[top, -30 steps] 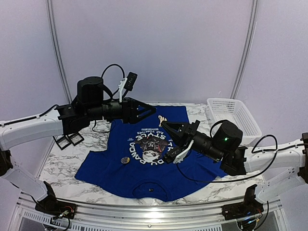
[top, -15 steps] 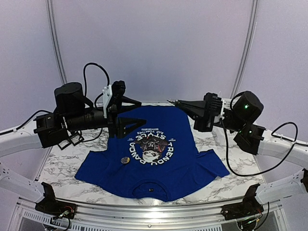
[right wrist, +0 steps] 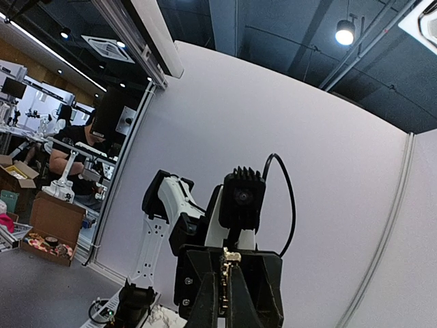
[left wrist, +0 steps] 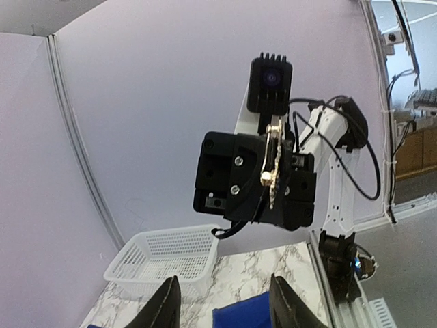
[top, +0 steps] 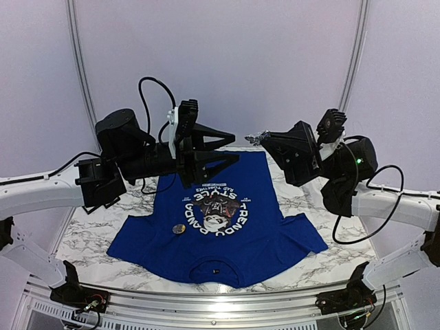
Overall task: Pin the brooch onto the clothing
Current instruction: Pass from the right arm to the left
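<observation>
Brooch (left wrist: 273,171) not yet on the shirt: it is pinched in the closed fingers of the right gripper (top: 265,139), held high over the far side of the table (top: 89,234). Left gripper (top: 236,146) faces it with fingers apart, nothing between them. T-shirt (top: 234,240) lies flat, collar toward the arms. Pinning is still left to do. Open air separates the grippers; basket (left wrist: 160,256) stands near the shirt's far right corner.

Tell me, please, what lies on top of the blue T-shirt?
A small round disc lies on the T-shirt, left of the panda print. The left gripper hangs before its far edge and hides that strip. The brooch is in the right gripper.
</observation>
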